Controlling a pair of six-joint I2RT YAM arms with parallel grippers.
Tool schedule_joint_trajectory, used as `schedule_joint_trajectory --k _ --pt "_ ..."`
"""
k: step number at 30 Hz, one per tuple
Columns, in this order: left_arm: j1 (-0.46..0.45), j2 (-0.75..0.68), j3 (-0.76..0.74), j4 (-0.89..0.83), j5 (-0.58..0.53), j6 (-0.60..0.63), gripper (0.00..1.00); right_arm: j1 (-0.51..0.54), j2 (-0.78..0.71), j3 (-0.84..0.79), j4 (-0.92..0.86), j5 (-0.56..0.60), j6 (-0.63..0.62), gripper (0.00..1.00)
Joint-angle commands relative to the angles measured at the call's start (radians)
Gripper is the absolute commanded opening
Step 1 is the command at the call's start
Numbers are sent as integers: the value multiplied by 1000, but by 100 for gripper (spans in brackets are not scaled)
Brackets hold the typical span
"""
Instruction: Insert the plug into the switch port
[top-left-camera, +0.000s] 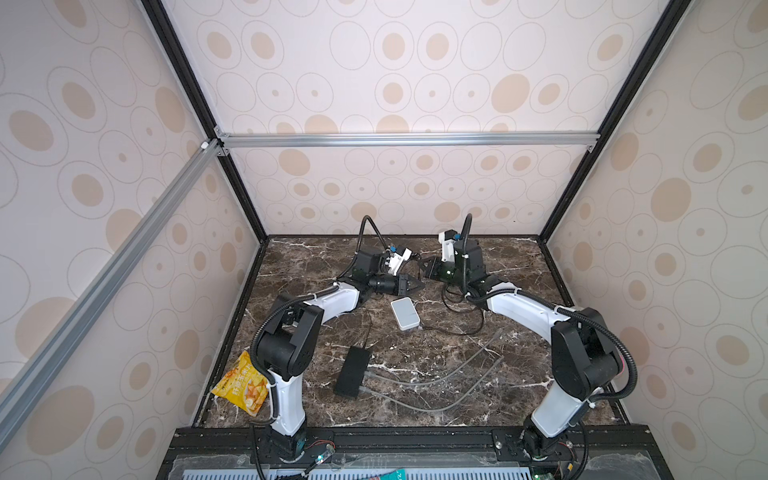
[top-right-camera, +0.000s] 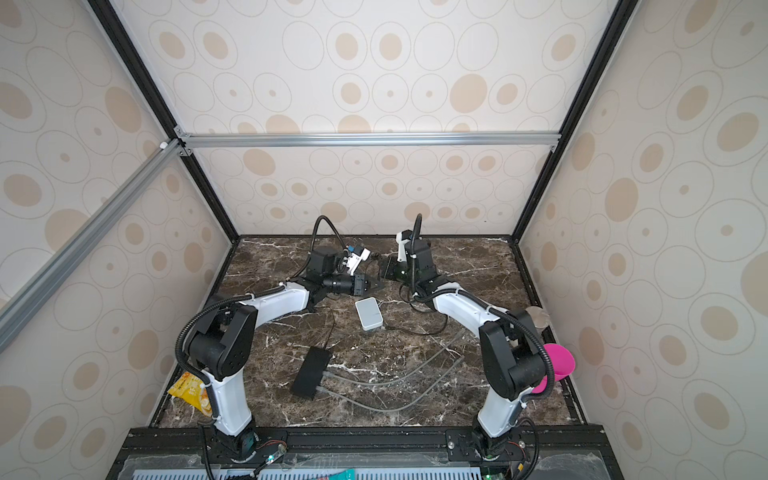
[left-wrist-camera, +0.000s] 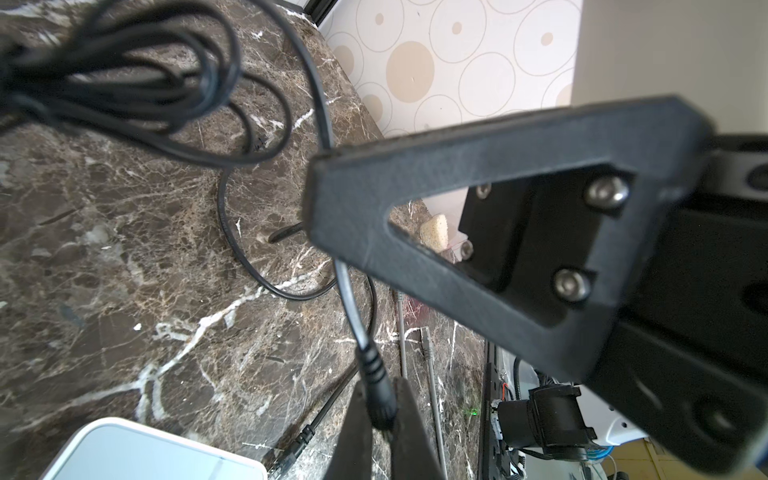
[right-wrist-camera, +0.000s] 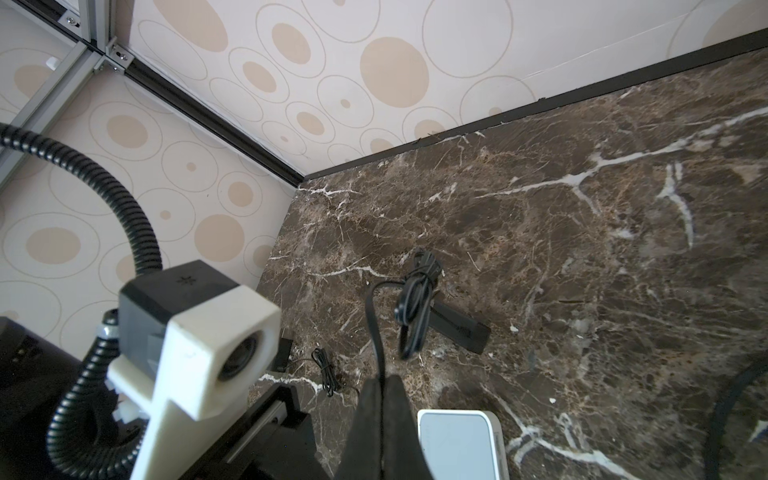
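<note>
Nearest, at the near left corner of the tabletop (top-left-camera: 519, 270), a yellow snack packet (top-left-camera: 241, 384) is seen lying flat. A little further in, a black box (top-left-camera: 352, 372) is set in the near half. Two grey cables (top-left-camera: 436, 380) are run from its right side and curved away to the right. At the right edge, a pink cup (top-right-camera: 559, 361) is partly hidden behind the right arm.

Around the centre, the white box (top-left-camera: 403, 312) is laid flat. Just beyond it, the two tools are brought tip to tip. The left tool (top-left-camera: 419, 285) is clamped narrow on the black plug (left-wrist-camera: 378, 401), whose body is pinched between the fingers. So the plug is held just past the far end of the white box, apart from it. The right tool (top-left-camera: 424, 270) is closed tight on the black cord (right-wrist-camera: 371, 324) just behind the plug. Further on, towards the far edge, the cord is gathered into a bundle (right-wrist-camera: 417, 299). That bundle is held clear of the tabletop.
</note>
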Motion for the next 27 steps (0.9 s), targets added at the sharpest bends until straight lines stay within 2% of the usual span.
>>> schedule_joint_trajectory --k 1,6,27 --pt "6 5 85 -148 -53 118 1 5 -51 -13 2 13 -3 0" --pt "5 7 113 -217 -76 168 2 3 -71 -32 -20 40 -15 0" --pt "10 -40 75 -126 -13 143 2 -23 -121 -109 -113 109 -27 0"
